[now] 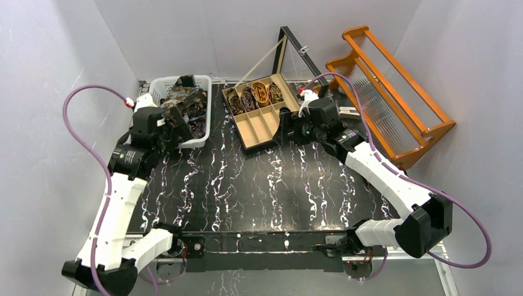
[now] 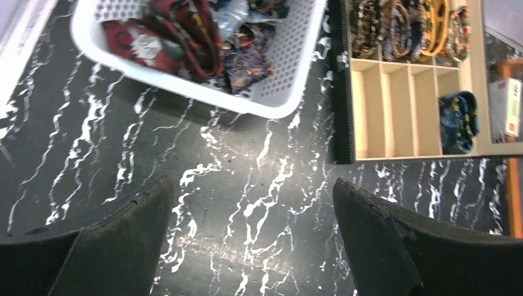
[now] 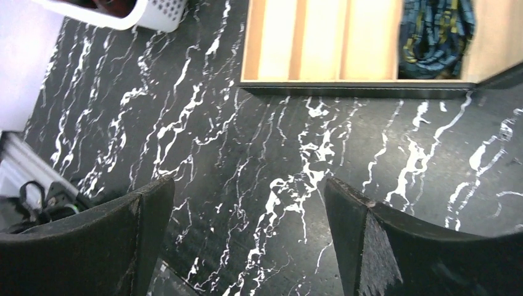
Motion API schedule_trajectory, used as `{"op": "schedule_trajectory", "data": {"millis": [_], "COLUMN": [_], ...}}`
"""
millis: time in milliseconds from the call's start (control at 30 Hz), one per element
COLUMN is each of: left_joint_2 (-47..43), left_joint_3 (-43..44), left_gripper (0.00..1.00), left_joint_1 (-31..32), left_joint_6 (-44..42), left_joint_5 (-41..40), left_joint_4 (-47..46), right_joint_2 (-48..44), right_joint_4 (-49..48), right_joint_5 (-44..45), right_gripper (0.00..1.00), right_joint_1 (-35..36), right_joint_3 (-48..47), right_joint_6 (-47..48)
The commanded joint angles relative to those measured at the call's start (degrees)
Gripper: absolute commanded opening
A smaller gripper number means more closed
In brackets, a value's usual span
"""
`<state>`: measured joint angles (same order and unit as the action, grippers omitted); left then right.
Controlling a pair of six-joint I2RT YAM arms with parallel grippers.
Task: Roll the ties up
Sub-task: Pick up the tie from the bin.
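Loose patterned ties [image 1: 188, 98] [image 2: 191, 43], red and dark blue among them, lie piled in a white basket [image 1: 208, 108] [image 2: 271, 108] at the back left. A wooden divided box [image 1: 259, 123] [image 2: 395, 111] [image 3: 321, 37] holds several rolled ties [image 1: 253, 94] [image 2: 407, 28] in its back row. One blue rolled tie [image 2: 459, 120] [image 3: 435, 34] sits in a front compartment. My left gripper [image 1: 179, 126] [image 2: 251, 185] hovers open over bare table just in front of the basket. My right gripper [image 1: 287, 126] [image 3: 248, 184] is open too, empty, by the box's near right corner.
The box's lid [image 1: 296, 52] stands propped open behind it. An orange wooden rack [image 1: 388, 86] leans at the back right. The black marbled table [image 1: 259, 185] is enclosed by grey walls on three sides. Purple cables [image 1: 86, 142] loop off both arms.
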<state>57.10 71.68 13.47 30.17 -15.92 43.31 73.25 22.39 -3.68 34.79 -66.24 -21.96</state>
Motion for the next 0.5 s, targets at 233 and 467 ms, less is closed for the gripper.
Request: {"op": "schedule_trajectory", "data": {"millis": [233,467], "left_joint_2": [-8.2,2.5], "left_joint_3": [-10.0,-5.6], "left_gripper": [0.98,0.98], "left_joint_1": [0.0,0.0], "left_joint_6": [0.7,-3.5], "left_joint_5": [-5.7,-0.5], "left_joint_4": [1.5,-4.1], "right_joint_2": [0.0,-1.4], "right_joint_4": [-5.6,-5.2], "right_joint_5": [-11.8,-10.3], "right_gripper": [0.99,0.99], "right_joint_1": [0.2,0.1], "right_joint_3": [1.5,2.8], "right_joint_6": [4.0,4.5]}}
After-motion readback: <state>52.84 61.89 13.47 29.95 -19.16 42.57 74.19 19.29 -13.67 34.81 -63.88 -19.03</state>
